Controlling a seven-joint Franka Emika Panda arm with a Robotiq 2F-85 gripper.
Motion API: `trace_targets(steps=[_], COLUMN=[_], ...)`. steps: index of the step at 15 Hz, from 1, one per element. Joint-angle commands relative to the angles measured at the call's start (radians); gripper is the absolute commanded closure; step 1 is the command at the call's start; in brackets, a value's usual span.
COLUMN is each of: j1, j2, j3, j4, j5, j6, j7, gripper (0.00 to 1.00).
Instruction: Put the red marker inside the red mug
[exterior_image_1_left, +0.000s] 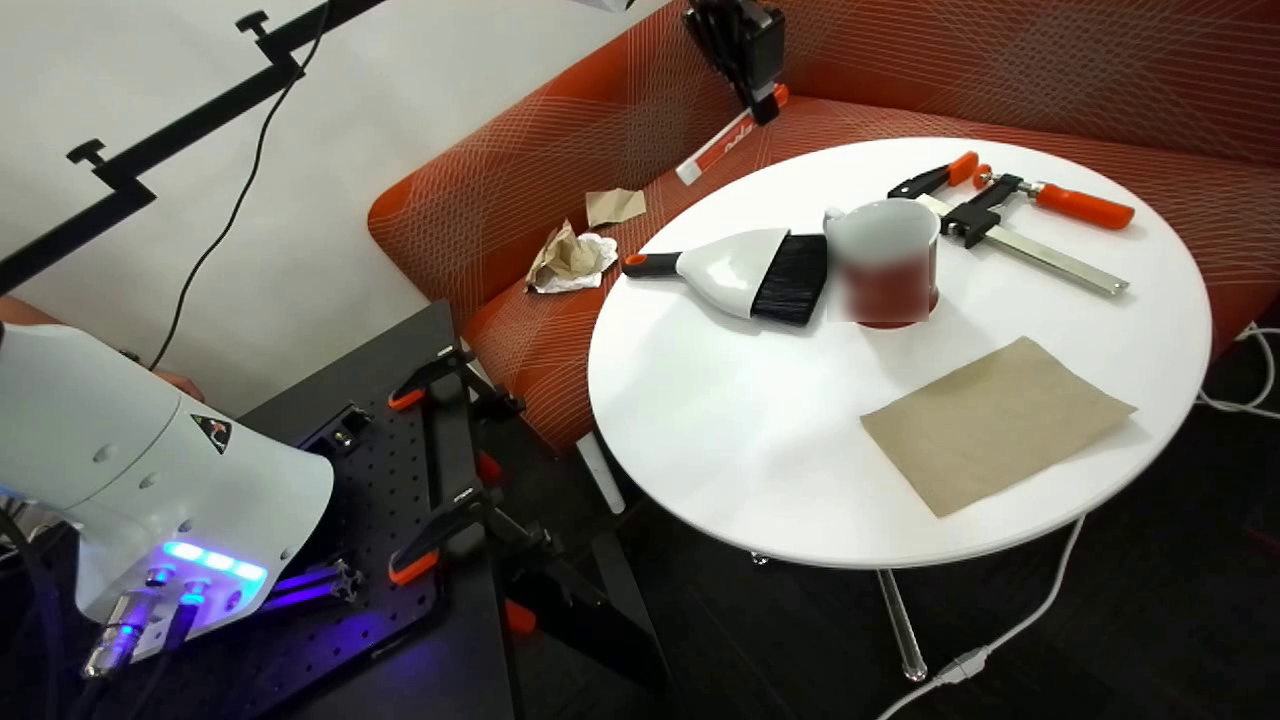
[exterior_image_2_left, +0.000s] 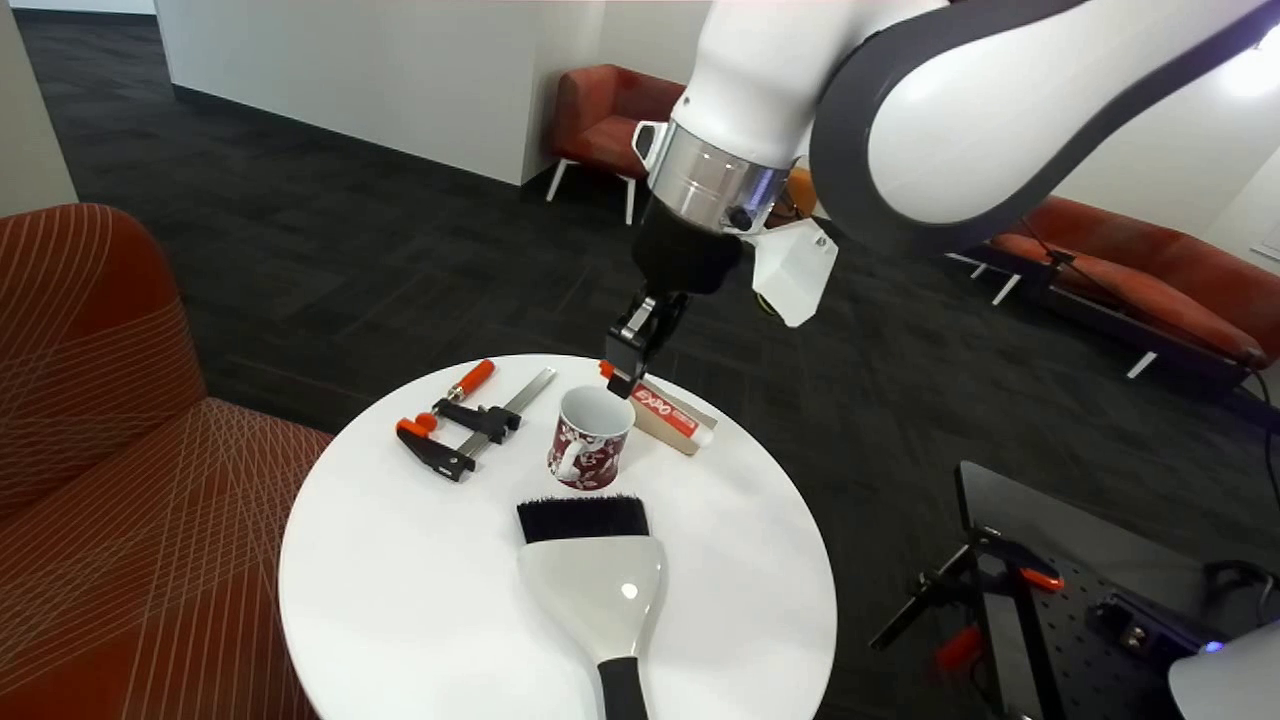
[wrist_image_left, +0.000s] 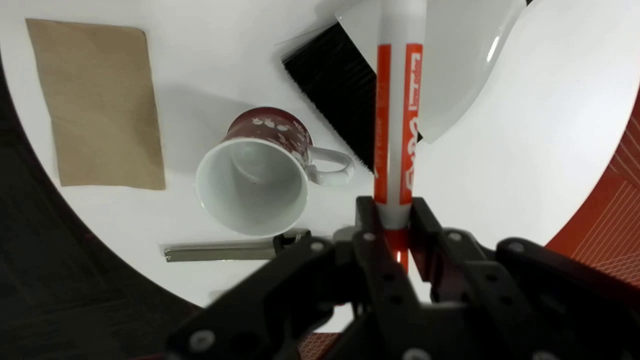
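The red marker, with its white section and white end, is held in my gripper. The marker is gripped near its red cap end, and its white end sticks out tilted. The marker and gripper are in the air above the table. In an exterior view the gripper and marker appear just beyond the mug. The red mug stands upright on the table, with a pale inside and a handle. It also shows in an exterior view, partly blurred. In the wrist view the mug lies left of the marker, apart from it.
A white brush with black bristles lies close beside the mug on the round white table. A red-and-black bar clamp lies at the mug's other side. A brown paper sheet lies near the table edge.
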Motion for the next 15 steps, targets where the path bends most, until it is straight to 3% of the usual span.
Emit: trace_targets(steps=[1, 7, 13, 15], j1=[0.062, 0.226, 0.317, 0.389], j2=[0.004, 0.057, 0.109, 0.128], j3=[-0.073, -0.264, -0.359, -0.436], j4=[-0.006, 0.032, 0.088, 0.112], j5=[-0.126, -0.445, -0.741, -0.856], j6=[0.071, 0.113, 0.098, 0.098], j7=[0.162, 0.572, 0.97, 1.127], gripper=[0.95, 0.95, 0.95, 0.95])
